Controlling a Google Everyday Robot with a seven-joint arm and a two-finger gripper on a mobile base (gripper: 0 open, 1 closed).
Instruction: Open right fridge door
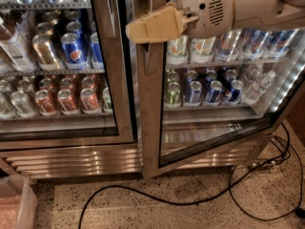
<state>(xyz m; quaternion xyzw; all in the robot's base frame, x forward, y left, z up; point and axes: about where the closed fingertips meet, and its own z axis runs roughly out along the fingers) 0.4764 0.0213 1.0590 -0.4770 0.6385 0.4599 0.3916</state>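
The right fridge door, a clear glass panel in a wide brushed-steel frame, is standing ajar at centre-right. Its left edge is sitting out from the cabinet and its bottom rail is slanting back toward the right side. The closed left glass door is lying just beside that free edge. A black cable is looping across the speckled floor in front. The tan gripper on the white arm is reaching level from the upper right, against the door's upper left frame. Its grip cannot be told.
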